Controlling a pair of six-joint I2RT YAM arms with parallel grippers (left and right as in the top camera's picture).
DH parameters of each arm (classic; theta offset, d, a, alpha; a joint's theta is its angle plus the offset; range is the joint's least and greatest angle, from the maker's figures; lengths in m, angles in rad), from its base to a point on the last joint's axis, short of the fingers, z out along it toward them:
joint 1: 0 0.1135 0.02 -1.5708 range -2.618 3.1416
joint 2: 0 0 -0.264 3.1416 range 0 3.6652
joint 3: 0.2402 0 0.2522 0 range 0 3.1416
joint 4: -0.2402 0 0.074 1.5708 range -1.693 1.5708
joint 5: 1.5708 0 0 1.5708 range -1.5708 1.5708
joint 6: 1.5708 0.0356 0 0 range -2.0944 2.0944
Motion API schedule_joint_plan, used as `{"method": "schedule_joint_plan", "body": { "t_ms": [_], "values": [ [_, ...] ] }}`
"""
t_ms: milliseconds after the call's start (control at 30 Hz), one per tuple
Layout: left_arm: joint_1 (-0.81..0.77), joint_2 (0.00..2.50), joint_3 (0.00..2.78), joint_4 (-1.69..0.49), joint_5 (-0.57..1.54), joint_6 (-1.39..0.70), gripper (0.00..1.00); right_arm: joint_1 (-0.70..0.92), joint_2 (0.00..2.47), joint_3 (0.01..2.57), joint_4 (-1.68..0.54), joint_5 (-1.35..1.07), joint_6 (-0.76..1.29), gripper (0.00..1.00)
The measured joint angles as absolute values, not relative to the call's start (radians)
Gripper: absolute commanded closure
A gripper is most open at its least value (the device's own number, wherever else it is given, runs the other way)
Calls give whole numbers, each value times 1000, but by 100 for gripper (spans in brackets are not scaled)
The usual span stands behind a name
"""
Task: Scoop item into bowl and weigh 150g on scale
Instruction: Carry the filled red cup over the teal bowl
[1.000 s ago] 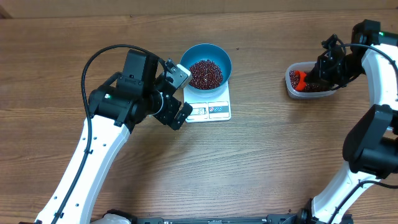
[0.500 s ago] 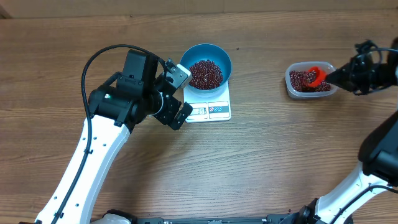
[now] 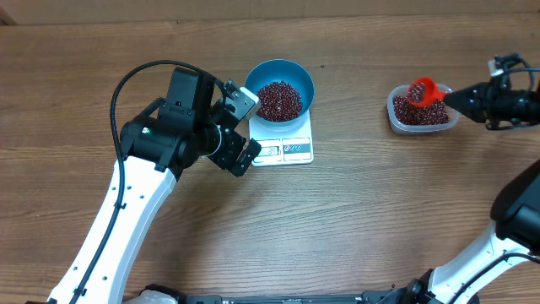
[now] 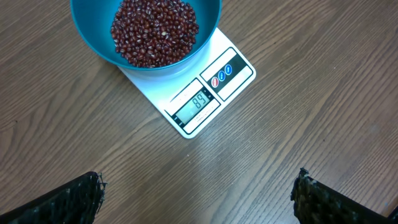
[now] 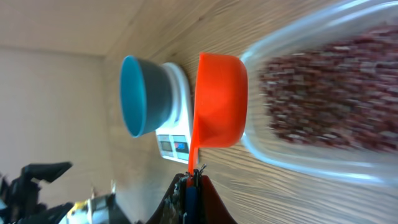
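Observation:
The blue bowl (image 3: 305, 78) stands on the white scale (image 3: 287, 150), and a heap of dark red beans (image 3: 279, 100) lies in it. My left gripper (image 3: 247, 130) hovers open just left of the scale with nothing between its fingers. From the left wrist, the bowl (image 4: 90, 31), the beans (image 4: 155, 31) and the lit scale (image 4: 239, 74) lie ahead of the open gripper (image 4: 198, 193). My right gripper (image 3: 460, 100) is shut on the handle of a red scoop (image 3: 422, 89). The scoop is heaped with beans and sits over the clear tub (image 3: 401, 122). The right wrist view shows the gripper (image 5: 194, 177) shut on the scoop (image 5: 217, 99).
The clear tub (image 5: 298, 155) at the far right still holds beans (image 5: 323, 81). From the right wrist, the bowl (image 5: 140, 93) and scale (image 5: 174, 140) lie beyond the scoop. Bare wooden tabletop separates the tub from the scale.
My right arm has swung out to the right. The scoop has come up out of the tub's beans with a load. The left arm, bowl and scale have not moved.

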State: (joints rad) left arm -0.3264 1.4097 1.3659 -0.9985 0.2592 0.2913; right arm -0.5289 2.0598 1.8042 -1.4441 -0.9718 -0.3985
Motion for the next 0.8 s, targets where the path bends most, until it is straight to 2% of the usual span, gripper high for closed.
{"method": "schedule_joint_plan", "body": {
  "t_ms": [333,800],
  "values": [
    [-326,1410,1366,-999,259,291,0,-307,2060,1804,-1421,-1049,-389,96],
    [-326,1410,1366,-999,259,291,1,-6,2060,1906,-1270,-995,-176,96]
  ]
}}
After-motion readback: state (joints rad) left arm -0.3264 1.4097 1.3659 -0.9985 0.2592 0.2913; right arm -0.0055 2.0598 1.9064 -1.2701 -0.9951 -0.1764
